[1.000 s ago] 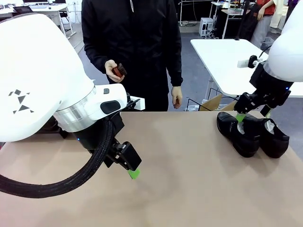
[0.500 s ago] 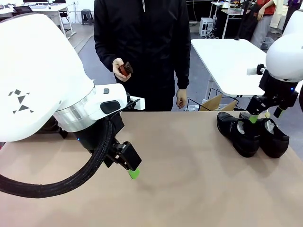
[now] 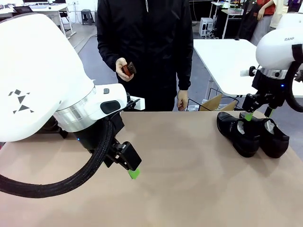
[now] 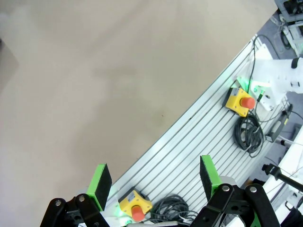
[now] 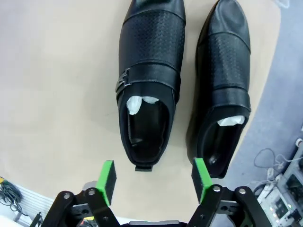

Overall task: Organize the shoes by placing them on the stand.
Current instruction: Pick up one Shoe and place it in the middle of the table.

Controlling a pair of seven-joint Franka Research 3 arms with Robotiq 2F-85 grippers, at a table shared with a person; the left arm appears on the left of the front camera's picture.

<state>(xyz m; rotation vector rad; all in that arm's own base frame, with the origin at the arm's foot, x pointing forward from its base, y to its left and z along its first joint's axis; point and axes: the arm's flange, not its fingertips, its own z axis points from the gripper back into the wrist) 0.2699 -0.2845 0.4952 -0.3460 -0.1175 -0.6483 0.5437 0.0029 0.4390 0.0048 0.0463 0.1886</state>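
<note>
Two black shoes [image 3: 251, 132] lie together on the table [image 3: 189, 189], neither put away yet. The right claw [image 3: 258, 114] hangs over their heels, fingers apart, empty; the left claw [image 4: 155, 174] likewise, well away.

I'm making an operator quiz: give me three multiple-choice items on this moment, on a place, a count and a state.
1. Where on the table do the shoes lie?
A) at the robot's right side
B) at its left side
C) in the middle

2. How many shoes are on the table?
A) one
B) two
C) four

3. How are the fingers of the right gripper?
A) shut on a shoe
B) shut on nothing
C) open, holding nothing

1 A: they lie near the front view's right edge.
2 B: the right wrist view shows a pair side by side.
3 C: the fingers stand apart, clear of both shoes.
</note>
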